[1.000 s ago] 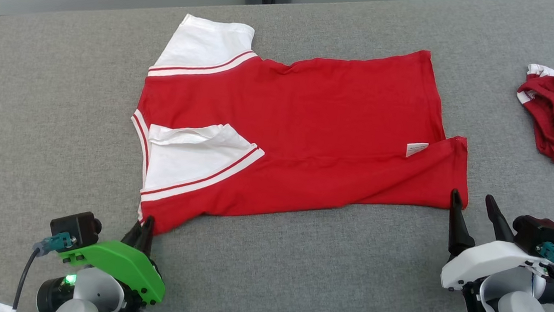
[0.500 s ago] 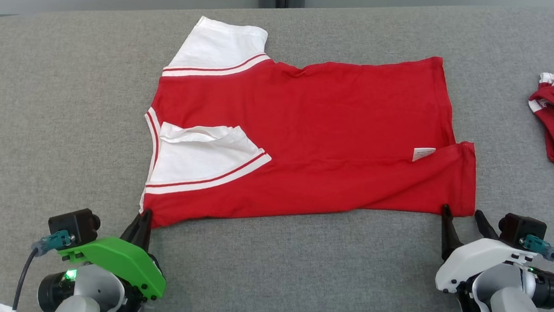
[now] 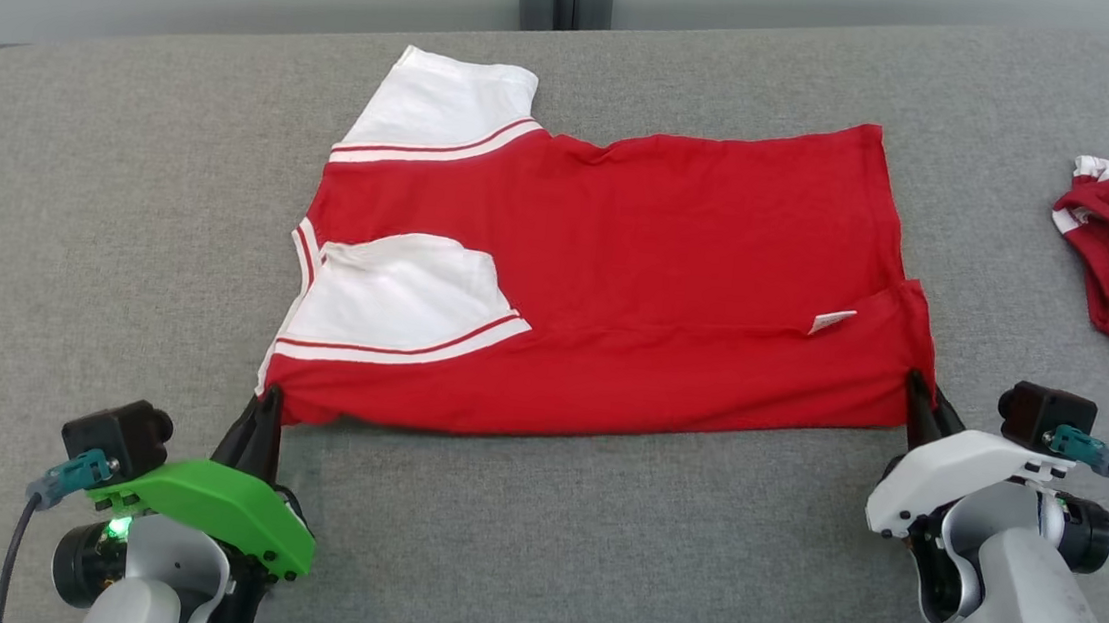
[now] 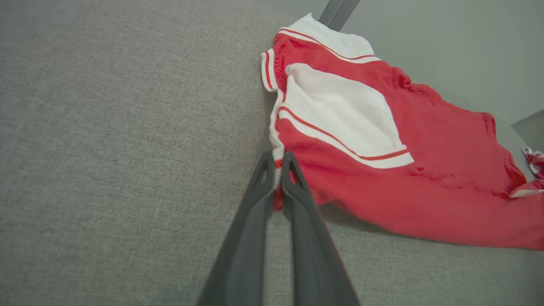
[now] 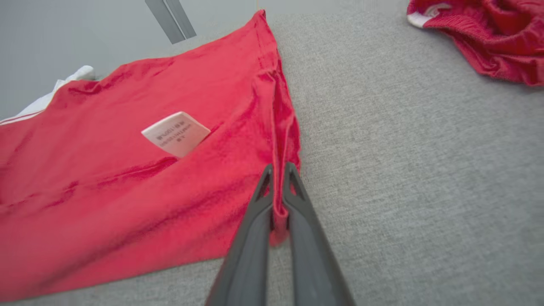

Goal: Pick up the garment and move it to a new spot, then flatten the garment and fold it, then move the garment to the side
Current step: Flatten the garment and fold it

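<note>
garment (image 3: 639,259), spread out — left gripper (image 3: 265,405) pinching its shoulder corner; right gripper (image 3: 921,392) pinching hem corner

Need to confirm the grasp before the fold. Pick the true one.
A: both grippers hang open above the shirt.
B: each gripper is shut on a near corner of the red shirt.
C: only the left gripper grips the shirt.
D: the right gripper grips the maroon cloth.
B: the left gripper pinches the garment at its sleeve-end corner, the right gripper at its hem corner.
</note>
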### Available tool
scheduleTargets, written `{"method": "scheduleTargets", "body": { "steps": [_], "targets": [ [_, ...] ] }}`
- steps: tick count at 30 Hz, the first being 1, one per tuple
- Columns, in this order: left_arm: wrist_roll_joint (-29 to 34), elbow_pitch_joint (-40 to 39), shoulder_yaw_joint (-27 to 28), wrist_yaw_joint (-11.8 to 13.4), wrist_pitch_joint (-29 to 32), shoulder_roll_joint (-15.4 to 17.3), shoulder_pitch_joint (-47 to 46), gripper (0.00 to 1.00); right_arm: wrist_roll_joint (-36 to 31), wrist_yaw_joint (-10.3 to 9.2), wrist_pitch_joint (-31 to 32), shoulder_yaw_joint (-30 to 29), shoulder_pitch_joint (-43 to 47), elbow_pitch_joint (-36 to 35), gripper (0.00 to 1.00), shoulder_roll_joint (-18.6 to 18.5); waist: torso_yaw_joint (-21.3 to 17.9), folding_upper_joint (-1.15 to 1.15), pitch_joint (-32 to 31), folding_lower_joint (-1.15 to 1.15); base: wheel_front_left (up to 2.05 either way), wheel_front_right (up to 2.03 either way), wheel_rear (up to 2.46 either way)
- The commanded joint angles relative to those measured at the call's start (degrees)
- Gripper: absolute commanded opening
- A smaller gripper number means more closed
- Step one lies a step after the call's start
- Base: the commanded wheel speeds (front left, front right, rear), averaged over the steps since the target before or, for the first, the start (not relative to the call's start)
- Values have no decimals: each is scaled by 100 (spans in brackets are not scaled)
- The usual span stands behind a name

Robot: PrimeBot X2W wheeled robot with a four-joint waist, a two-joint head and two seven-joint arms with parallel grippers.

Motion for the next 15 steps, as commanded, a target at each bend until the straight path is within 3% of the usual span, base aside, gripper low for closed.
{"method": "scheduleTargets", "body": {
  "steps": [1, 10, 15],
  "targets": [
    [-16, -115, 23, -24, -26, 66, 79, 0, 22, -10, 57, -35, 159, -135, 0, -17, 19, 0, -59, 0, 0, 0, 0],
    [-5, -1415, 10, 202, 242, 286, 1079, 0, 322, -10, 852, -156, 1389, -1844, 0, -18, -100, 0, -111, 0, 0, 0, 0],
    [-89, -1850, 31, 373, 343, 266, 1652, 0, 514, -10, 1090, -219, 1918, -2430, 0, -18, -176, 0, -27, 0, 0, 0, 0]
  ]
}}
